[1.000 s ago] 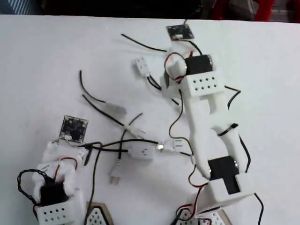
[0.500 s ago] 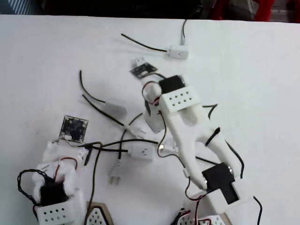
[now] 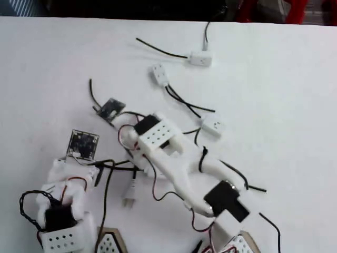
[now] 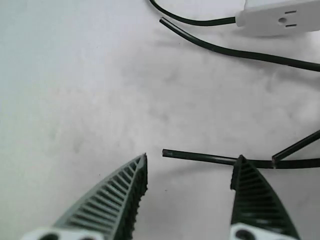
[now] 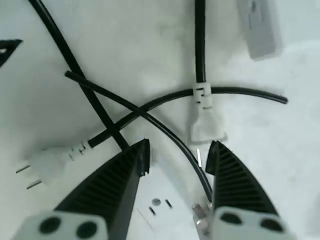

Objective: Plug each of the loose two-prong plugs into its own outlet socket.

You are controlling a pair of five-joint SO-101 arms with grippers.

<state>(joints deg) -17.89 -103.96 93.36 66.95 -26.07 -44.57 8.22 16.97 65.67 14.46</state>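
The plug [image 5: 205, 125] that matters lies flat on the surface [image 5: 260, 150], straight ahead of the right gripper [image 5: 180, 145] and just beyond its fingertips. Its long axis runs in line with the gripper's reach. 1 prong shows, pointing back at the gripper, and its cord [image 5: 200, 40] leads directly away. The gripper is spread and pinches nothing. I'd judge the gap wide enough to straddle the plug's body, so a short push forward and down should put a finger on each side. Right under the gripper sits what looks like a socket [image 5: 159, 201] face, near that prong. A second plug [image 5: 47, 165] lies off to one side, its 2 prongs aimed away from the first.

Looking down over the surface, the right arm [image 3: 174, 163] reaches from 5 o'clock to the middle and covers that spot. A stray plug [image 3: 129, 196] lies in the open at 6 o'clock of its wrist, axis 12-to-6, prongs at 6. I can't tell whether it is 1 of those 2.

The left arm [image 3: 60, 211] sits at 8 o'clock, well apart. The left gripper [image 4: 192, 159] is also spread, over a cut cord [image 4: 172, 154]. The right arm is plainly the nearer.
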